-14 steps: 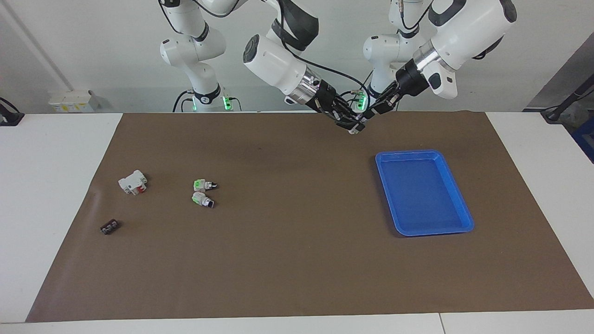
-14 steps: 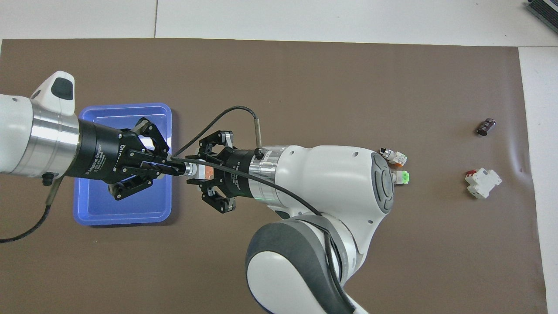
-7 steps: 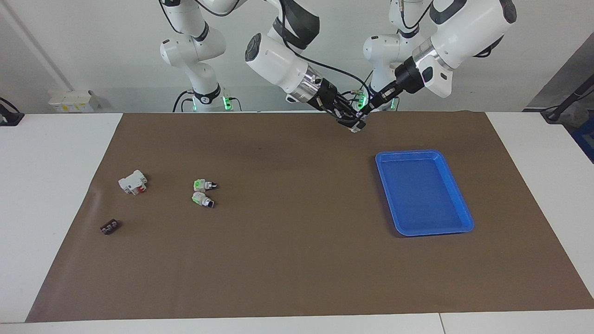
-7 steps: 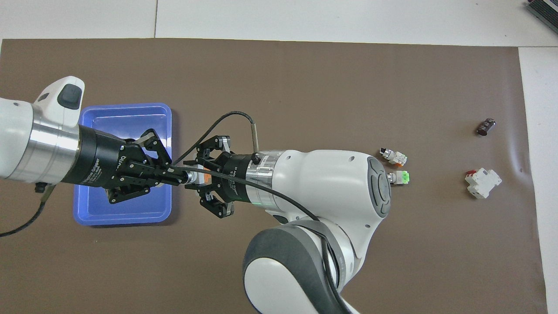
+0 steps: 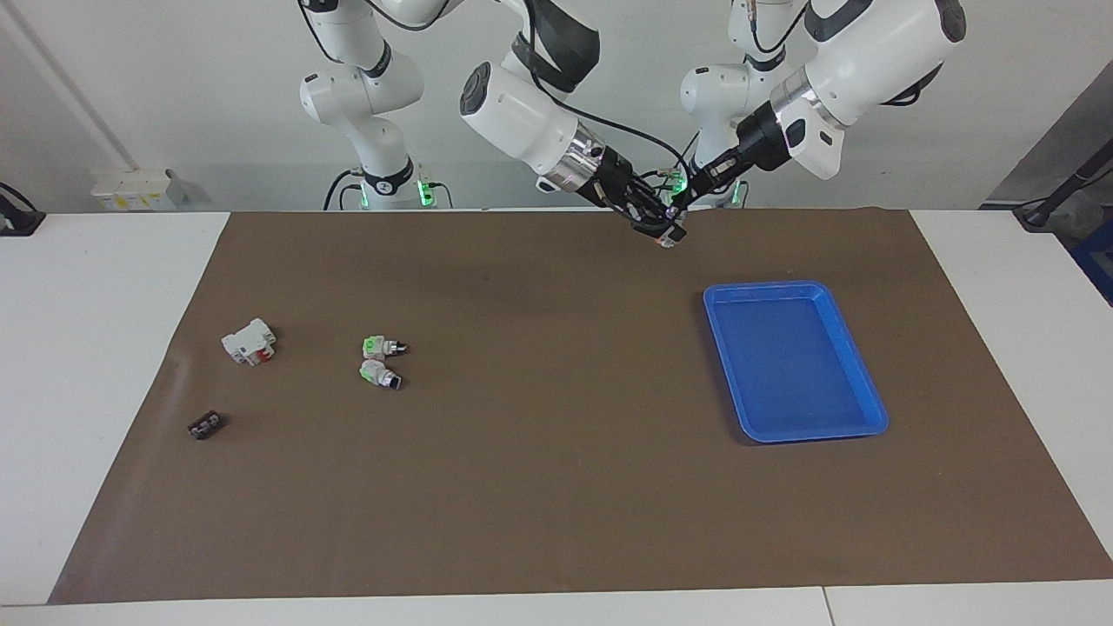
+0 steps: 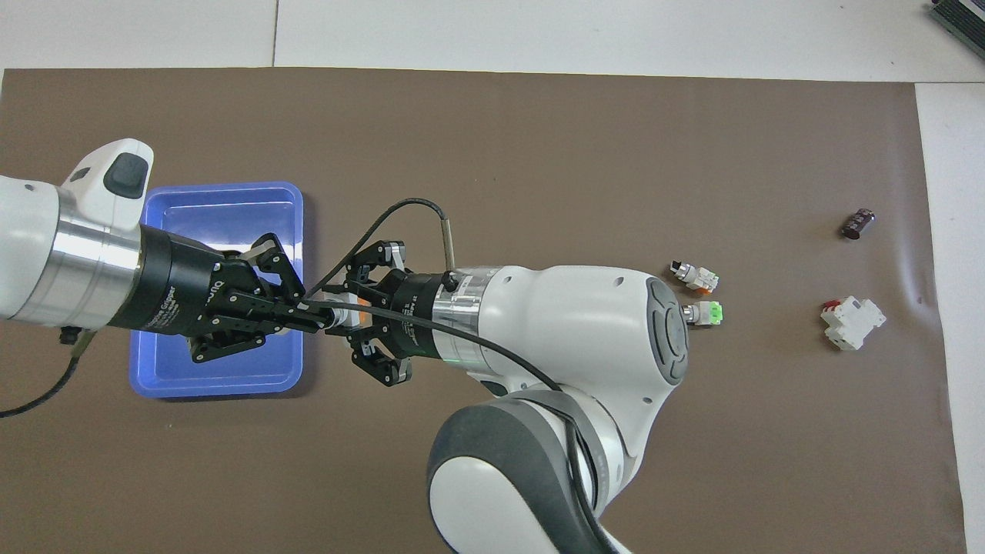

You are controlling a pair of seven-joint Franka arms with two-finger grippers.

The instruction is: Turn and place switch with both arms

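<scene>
Overhead view shows the two arms meeting in the air, tip to tip, with the switch [image 6: 350, 302] caught between them. The right pincer [image 6: 355, 312] is clamped on the switch's body, where a bit of the orange end block shows between its fingers. The left pincer [image 6: 317, 315] has its fingertips drawn together on the switch's other end; its outer links splay to the sides. Both sit just beside the blue tray [image 6: 223, 196], over the brown mat [image 6: 539, 154] at the tray's edge that faces the right arm's end of the surface.

From the facing view, the switch [image 5: 666, 241] hangs well above the surface, over the middle of the mat's depth. The left pincer [image 5: 680, 205] comes down to it from the left arm's side and the right pincer [image 5: 663, 231] from the other. The blue tray [image 5: 856, 365] lies on the mat toward the left arm's end, with nothing in it.

Toward the right arm's end of the mat lie two green-ended switches [image 5: 381, 360] close together, a white-and-red breaker block [image 5: 249, 341] closer to that end's edge, and a small dark part [image 5: 204, 426] farther from the robots than the block.
</scene>
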